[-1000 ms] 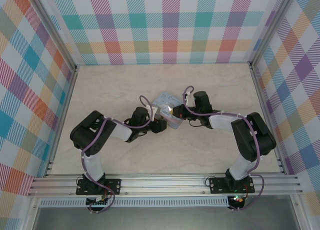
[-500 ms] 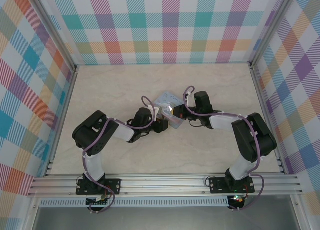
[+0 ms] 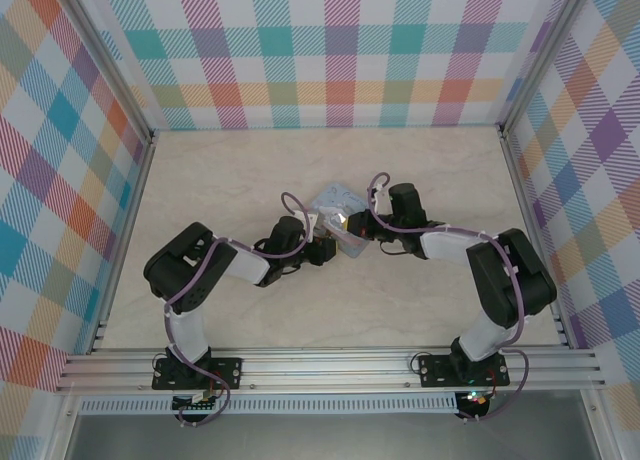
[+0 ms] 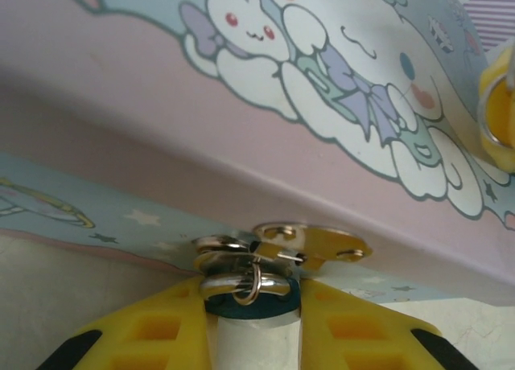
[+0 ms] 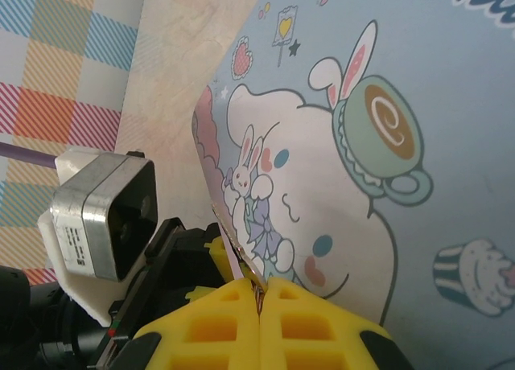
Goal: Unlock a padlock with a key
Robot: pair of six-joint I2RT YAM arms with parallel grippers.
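The padlock is a small pale body with a dark top and a silver shackle. It hangs from the brassy hasp at the edge of the pale blue cartoon tin. My left gripper is closing on the padlock, its yellow fingers on either side of the body. A thin wire ring dangles from the shackle. In the right wrist view my right gripper sits at the tin's corner, shut on the key, a thin dark sliver. Both grippers meet at the tin in the top view.
The left wrist's camera block and dark gripper body sit close on the left of the right fingers. Purple cables loop over both wrists. Checked walls enclose the beige table on three sides.
The left jaws have closed in on the padlock body, and the left arm has edged slightly toward the tin. The right arm has held still.
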